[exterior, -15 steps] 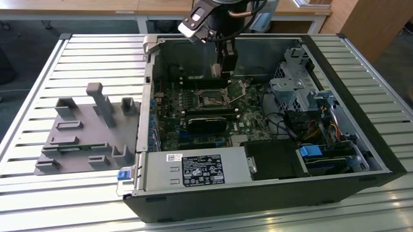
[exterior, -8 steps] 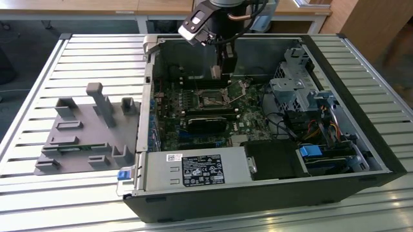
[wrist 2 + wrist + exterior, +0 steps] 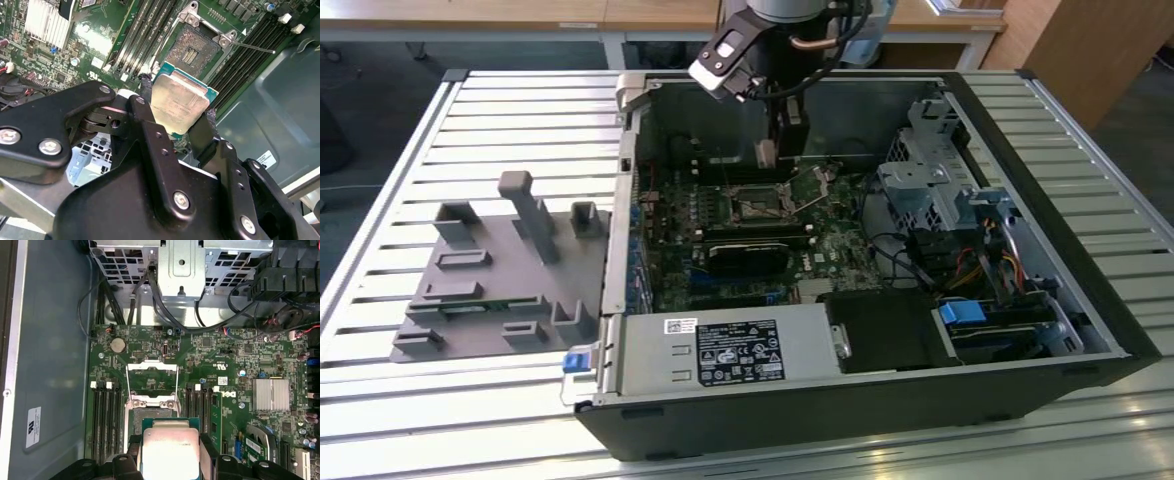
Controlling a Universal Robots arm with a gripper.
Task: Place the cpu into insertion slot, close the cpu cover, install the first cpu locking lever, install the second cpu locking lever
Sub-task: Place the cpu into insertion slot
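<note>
Tool (image 3: 177, 112) is clamped on the cpu (image 3: 181, 97), fingers (image 3: 147, 107) pinching opposite edges, probably so the underside contacts stay untouched. In the second wrist view the cpu hangs over the insertion slot (image 3: 192, 47), near but apart, not seated. Slot is bare, contact grid exposed. In the first wrist view the cpu cover (image 3: 152, 367) looks swung open, and a thin locking lever (image 3: 255, 48) sticks out sideways, so the way in is unblocked. In the exterior view the arm reaches down into the open computer case (image 3: 1067, 310) on the slatted worktop (image 3: 520, 120), grey fixture (image 3: 494, 270) beside it. Placing step is underway; cover and levers are not done.
</note>
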